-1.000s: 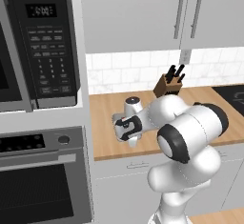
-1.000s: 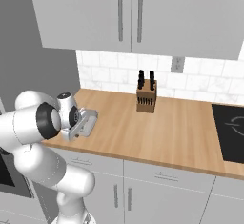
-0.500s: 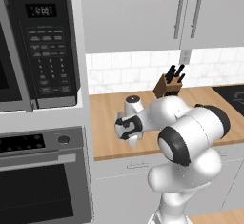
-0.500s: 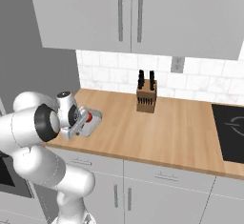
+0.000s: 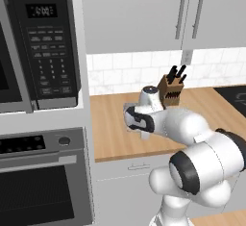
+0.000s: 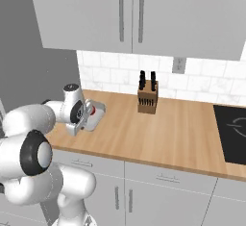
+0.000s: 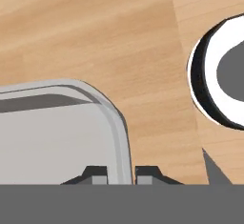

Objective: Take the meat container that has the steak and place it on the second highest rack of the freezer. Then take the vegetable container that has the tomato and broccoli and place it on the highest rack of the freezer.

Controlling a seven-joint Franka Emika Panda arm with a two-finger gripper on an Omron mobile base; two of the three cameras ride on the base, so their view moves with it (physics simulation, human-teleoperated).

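Note:
My gripper (image 7: 121, 174) is shut on the near rim of the grey vegetable container (image 7: 57, 132), one finger inside the wall and one outside. In the right base view the gripper (image 6: 82, 120) holds the container (image 6: 96, 117) tilted over the left end of the wooden counter (image 6: 158, 129), and the red tomato (image 6: 92, 109) shows inside it. The broccoli is hidden. In the left base view the hand (image 5: 138, 120) covers most of the container (image 5: 128, 108). The meat container, the steak and the freezer are out of view.
A knife block (image 6: 147, 97) stands at the back of the counter by the tiled wall. A black cooktop (image 6: 233, 133) lies at the far right. To the left stand the microwave (image 5: 43, 47) and the oven (image 5: 38, 182). Grey wall cabinets (image 6: 129, 13) hang overhead.
The jaws have stayed closed on the container's rim. The container has tipped in the grip, so the tomato now shows in the right base view. The arm has shifted slightly.

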